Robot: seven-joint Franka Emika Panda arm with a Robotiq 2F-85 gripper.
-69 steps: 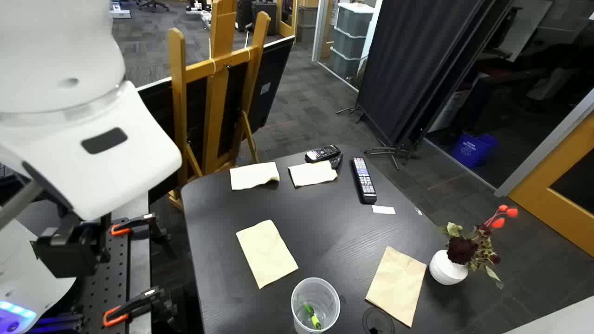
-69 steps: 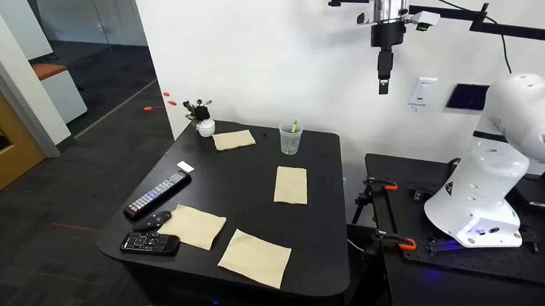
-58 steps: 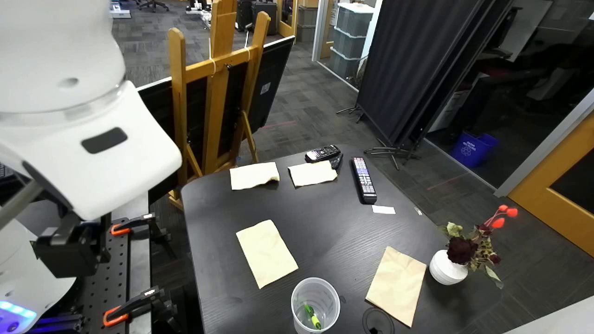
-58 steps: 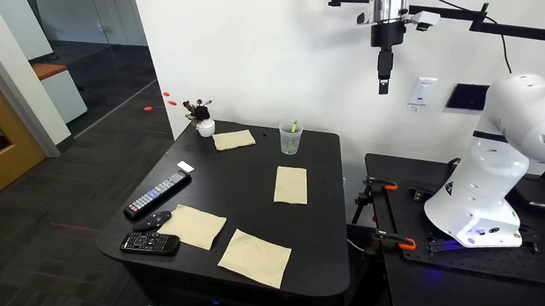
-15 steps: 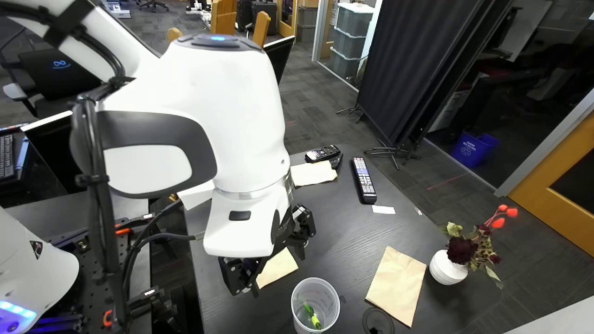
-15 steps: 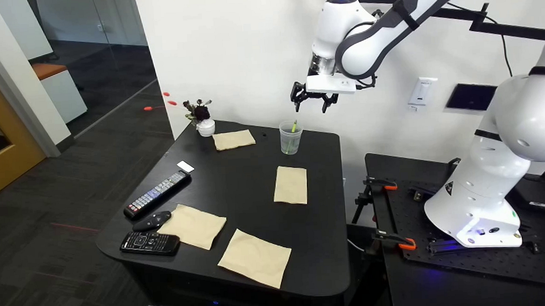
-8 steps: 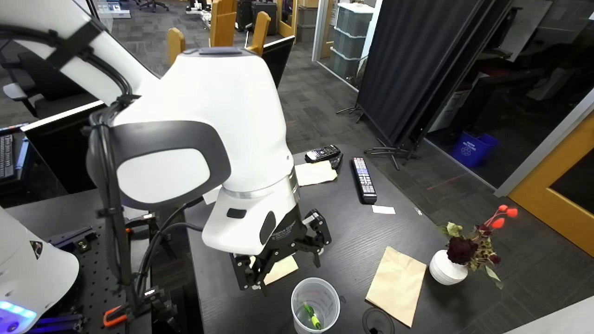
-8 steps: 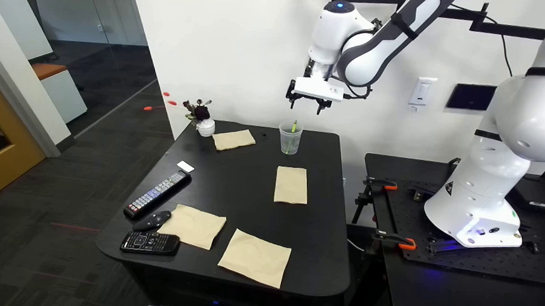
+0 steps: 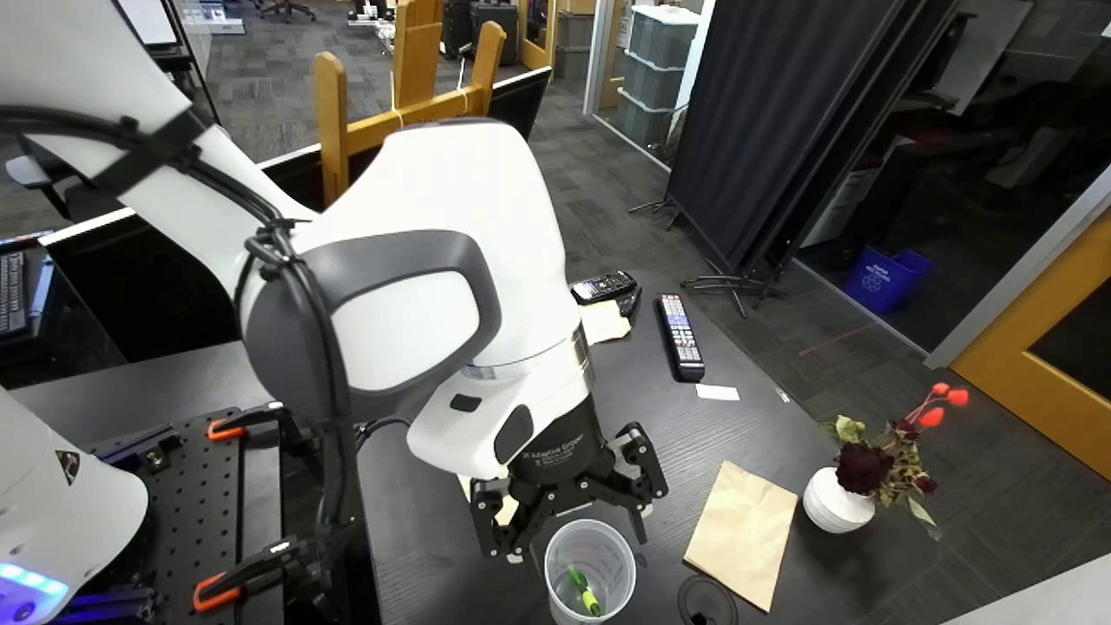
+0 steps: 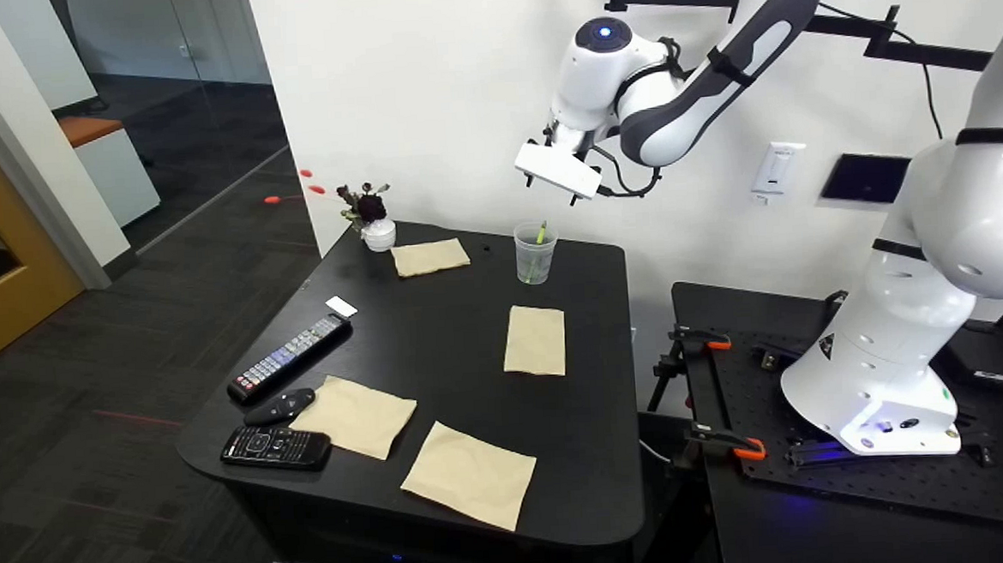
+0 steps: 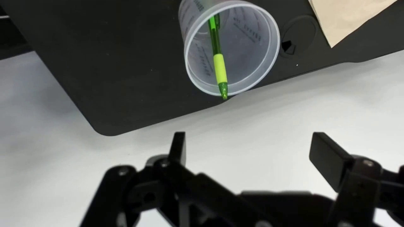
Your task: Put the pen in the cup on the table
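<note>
The green pen (image 11: 220, 67) leans inside the clear cup (image 11: 249, 58), with its tip just past the rim. In both exterior views the pen (image 9: 583, 592) (image 10: 541, 235) is in the upright cup (image 9: 568, 547) (image 10: 524, 261), which stands on the black table (image 10: 436, 345) near the wall. My gripper (image 11: 249, 138) is open and empty, with its fingers (image 11: 329, 160) wide apart. In an exterior view the gripper (image 10: 551, 190) is above the cup, apart from it and tilted. It also shows in an exterior view (image 9: 587, 545).
Several tan paper napkins (image 10: 535, 340) and remote controls (image 10: 291, 359) lie on the table. A white vase with flowers (image 10: 378, 235) stands at the table's far corner. A white wall (image 10: 441, 104) rises close behind the cup. A dark ring-shaped outline (image 9: 707, 599) is beside the cup.
The arm has swung over the table to above the cup. In the last second the gripper has tilted and shifted a little further across, staying open. Pen and cup have not moved.
</note>
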